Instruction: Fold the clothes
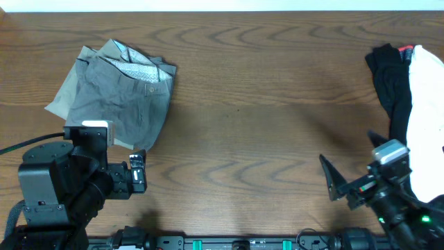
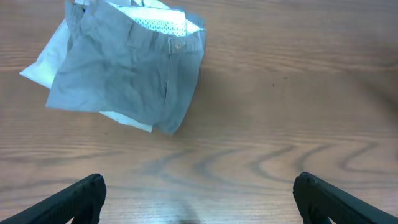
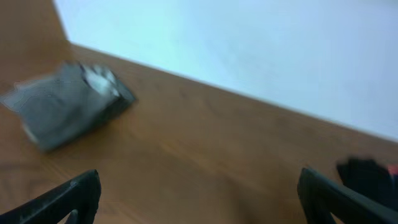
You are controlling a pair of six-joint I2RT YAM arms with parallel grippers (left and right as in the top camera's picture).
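Observation:
Folded mid-grey shorts (image 1: pixel 125 90) lie at the table's back left, waistband button and pale patterned lining showing; a paler beige layer sticks out beneath on the left. They also show in the left wrist view (image 2: pixel 124 68) and, blurred, in the right wrist view (image 3: pixel 65 102). My left gripper (image 1: pixel 137 173) is open and empty, just in front of the shorts, its fingers wide apart over bare wood (image 2: pixel 198 199). My right gripper (image 1: pixel 340 186) is open and empty at the front right, its fingers wide apart (image 3: pixel 199 199).
A pile of clothes lies at the right edge: a black garment (image 1: pixel 390 80) and a white one (image 1: pixel 427 118), with a bit of red at the top. The black one shows in the right wrist view (image 3: pixel 370 177). The wooden table (image 1: pixel 263 118) meets a white wall behind.

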